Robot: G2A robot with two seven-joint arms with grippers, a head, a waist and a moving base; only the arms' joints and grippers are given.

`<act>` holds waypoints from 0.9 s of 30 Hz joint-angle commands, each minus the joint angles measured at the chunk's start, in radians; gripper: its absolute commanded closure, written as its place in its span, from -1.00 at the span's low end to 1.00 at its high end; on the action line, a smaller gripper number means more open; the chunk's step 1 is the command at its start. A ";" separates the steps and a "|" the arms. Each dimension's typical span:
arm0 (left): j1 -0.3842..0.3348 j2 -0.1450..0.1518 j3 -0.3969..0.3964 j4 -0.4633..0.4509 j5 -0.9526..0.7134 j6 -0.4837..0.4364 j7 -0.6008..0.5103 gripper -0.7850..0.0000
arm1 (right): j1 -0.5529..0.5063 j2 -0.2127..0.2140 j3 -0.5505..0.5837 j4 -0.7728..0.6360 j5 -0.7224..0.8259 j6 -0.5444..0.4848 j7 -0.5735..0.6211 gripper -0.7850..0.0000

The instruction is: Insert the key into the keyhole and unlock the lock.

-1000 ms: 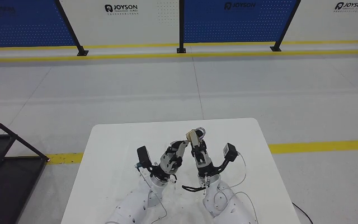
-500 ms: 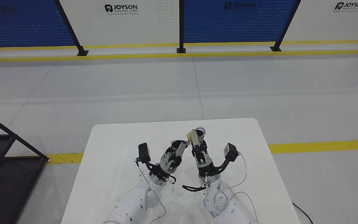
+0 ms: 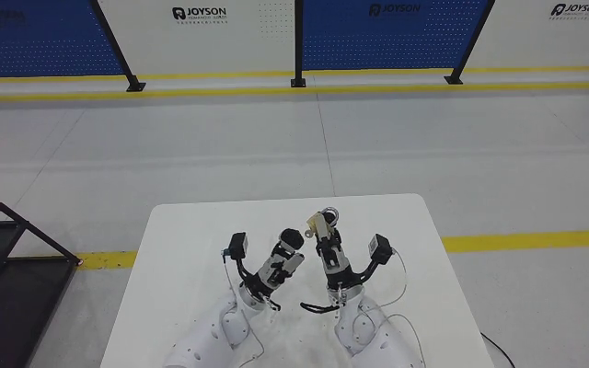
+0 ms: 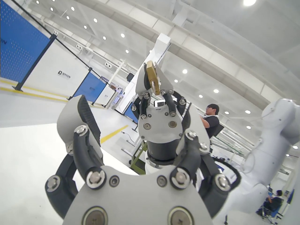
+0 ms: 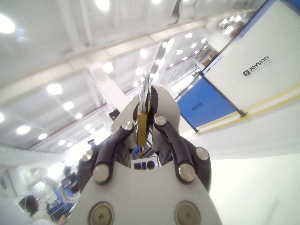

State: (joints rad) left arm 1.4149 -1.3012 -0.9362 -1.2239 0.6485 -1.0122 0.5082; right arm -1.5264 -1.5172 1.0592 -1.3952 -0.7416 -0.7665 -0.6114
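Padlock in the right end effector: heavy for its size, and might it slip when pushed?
Probably heavy: the padlock looks like solid brass. Likely rigid, its shiny shackle included. It could slip or pivot: the right end effector pinches smooth metal.

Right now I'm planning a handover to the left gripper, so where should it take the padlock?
Likely the padlock's steel shackle, approached from beyond the right gripper's fingertips: that loop sticks out free, while the fingers clamp the brass body's flat faces. The left gripper is open.
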 commanded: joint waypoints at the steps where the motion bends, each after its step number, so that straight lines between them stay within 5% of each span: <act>1: -0.001 0.014 0.003 -0.019 -0.131 0.000 -0.127 0.14 | 0.000 0.000 -0.001 0.000 -0.001 0.001 0.002 1.00; 12: -0.006 0.050 0.021 -0.077 -0.518 0.000 -0.497 0.41 | 0.000 -0.001 -0.008 0.003 -0.010 0.010 0.004 1.00; 22: 0.009 0.067 -0.008 -0.128 -0.647 0.000 -0.609 0.47 | 0.003 -0.001 -0.012 0.006 -0.009 0.016 0.003 1.00; 24: 0.012 0.067 -0.012 -0.132 -0.652 0.000 -0.614 0.66 | 0.003 -0.001 -0.012 0.006 -0.010 0.017 0.002 1.00; 27: 0.018 0.067 -0.018 -0.135 -0.651 0.000 -0.614 0.65 | 0.003 -0.002 -0.013 0.006 -0.009 0.017 0.000 1.00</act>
State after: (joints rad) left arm 1.4303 -1.2338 -0.9528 -1.3583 -0.0026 -1.0123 -0.1059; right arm -1.5238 -1.5187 1.0463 -1.3893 -0.7513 -0.7495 -0.6105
